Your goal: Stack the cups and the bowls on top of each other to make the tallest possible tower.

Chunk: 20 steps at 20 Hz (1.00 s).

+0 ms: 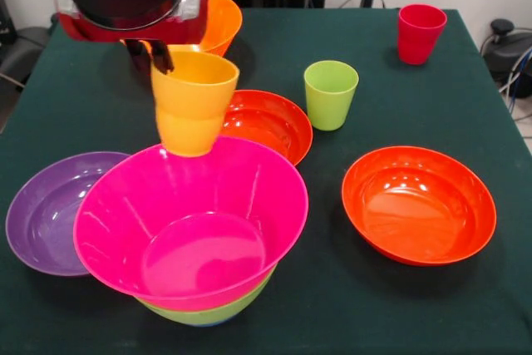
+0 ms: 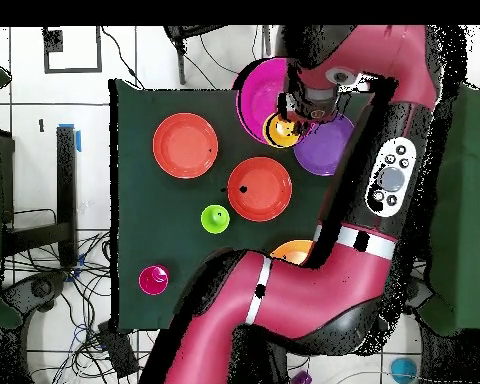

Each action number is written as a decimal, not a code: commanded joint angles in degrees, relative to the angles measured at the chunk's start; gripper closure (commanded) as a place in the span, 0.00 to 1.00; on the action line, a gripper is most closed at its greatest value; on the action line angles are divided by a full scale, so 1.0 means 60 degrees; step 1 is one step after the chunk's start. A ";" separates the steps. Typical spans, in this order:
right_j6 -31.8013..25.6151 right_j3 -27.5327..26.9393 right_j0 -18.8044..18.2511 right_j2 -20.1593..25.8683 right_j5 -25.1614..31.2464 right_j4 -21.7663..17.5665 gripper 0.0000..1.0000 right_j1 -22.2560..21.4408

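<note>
My gripper (image 1: 155, 61) is shut on the rim of the yellow-orange cup (image 1: 193, 101), which hangs upright over the far edge of the magenta bowl (image 1: 191, 222). That bowl sits nested in a lime-green bowl (image 1: 208, 315) at the near side; together they form the tower. From above, the cup (image 2: 281, 128) shows beside the magenta bowl (image 2: 256, 90), with the gripper (image 2: 302, 108) partly covered by the arm. A lime-green cup (image 1: 330, 93) and a red cup (image 1: 420, 32) stand apart on the table.
A purple bowl (image 1: 50, 209) lies left of the tower. One shallow red-orange bowl (image 1: 270, 122) sits just behind the tower, another (image 1: 418, 204) to the right. A deep orange bowl (image 1: 218, 21) stands behind the gripper. The dark green table (image 1: 465, 305) ends close behind the red cup.
</note>
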 commanded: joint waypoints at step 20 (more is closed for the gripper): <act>0.0310 -0.0755 -0.2185 -1.5566 -0.1136 1.5167 1.00 0.2107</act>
